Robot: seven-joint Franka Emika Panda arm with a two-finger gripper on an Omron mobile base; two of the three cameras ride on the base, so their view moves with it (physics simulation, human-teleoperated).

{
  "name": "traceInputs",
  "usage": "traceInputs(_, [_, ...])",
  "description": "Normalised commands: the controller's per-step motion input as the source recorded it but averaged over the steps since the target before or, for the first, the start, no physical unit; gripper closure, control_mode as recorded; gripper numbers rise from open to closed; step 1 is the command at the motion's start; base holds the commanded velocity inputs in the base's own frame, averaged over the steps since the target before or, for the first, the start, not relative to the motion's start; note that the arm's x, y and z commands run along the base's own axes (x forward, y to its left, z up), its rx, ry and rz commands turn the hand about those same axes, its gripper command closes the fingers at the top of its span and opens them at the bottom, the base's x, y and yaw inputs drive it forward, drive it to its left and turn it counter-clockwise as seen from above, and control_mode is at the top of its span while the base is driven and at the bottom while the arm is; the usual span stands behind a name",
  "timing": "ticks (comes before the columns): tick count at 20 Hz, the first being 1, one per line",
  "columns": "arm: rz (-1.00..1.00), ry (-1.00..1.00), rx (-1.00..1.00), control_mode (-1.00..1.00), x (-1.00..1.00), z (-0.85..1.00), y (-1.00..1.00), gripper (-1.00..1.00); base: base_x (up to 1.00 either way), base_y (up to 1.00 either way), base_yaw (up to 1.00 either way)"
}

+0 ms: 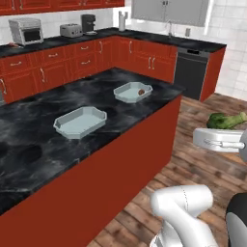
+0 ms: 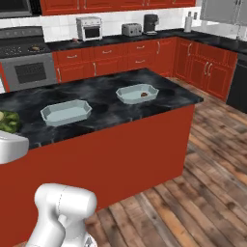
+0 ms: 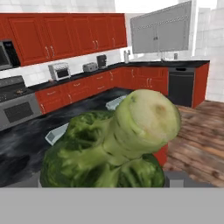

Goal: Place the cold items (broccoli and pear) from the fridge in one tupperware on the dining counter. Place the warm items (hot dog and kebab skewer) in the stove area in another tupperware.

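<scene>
The broccoli [image 3: 114,144], green with a thick pale cut stem, looms large in the hand view and hides the fingertips. It rides on my gripper [image 1: 223,131] over the wooden floor, to the right of the dining counter [image 1: 29,159]. From the right base view the broccoli [image 2: 6,121] sits at the left edge. Two pale blue tupperware tubs stand on the counter. The near tupperware [image 1: 80,121] is empty. The far tupperware [image 1: 126,92] holds one small brown item [image 1: 141,91], too small to name. Pear, hot dog and kebab skewer are not discernible.
Red cabinets line the back wall under a dark counter with a toaster oven [image 1: 26,30], a toaster [image 1: 71,30] and a coffee machine [image 1: 88,23]. A stove [image 2: 29,65] stands at the back left, a dishwasher [image 1: 190,72] at the right. Wooden floor [image 1: 202,169] lies beside the counter.
</scene>
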Motion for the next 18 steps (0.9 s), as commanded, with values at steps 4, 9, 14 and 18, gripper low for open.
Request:
traceInputs(4, [0.00, 0.00, 0.00, 1.00, 0.00, 0.00, 0.00, 1.00, 0.92, -0.72, 0.50])
traceInputs(9, [0.00, 0.00, 0.00, 1.00, 0.00, 0.00, 0.00, 1.00, 0.92, -0.74, 0.49])
traceInputs(14, [0.00, 0.00, 0.00, 1.00, 0.00, 0.00, 0.00, 1.00, 0.93, -0.75, 0.46])
traceInputs(18, [0.00, 0.00, 0.00, 1.00, 0.00, 0.00, 0.00, 1.00, 0.97, -0.74, 0.44])
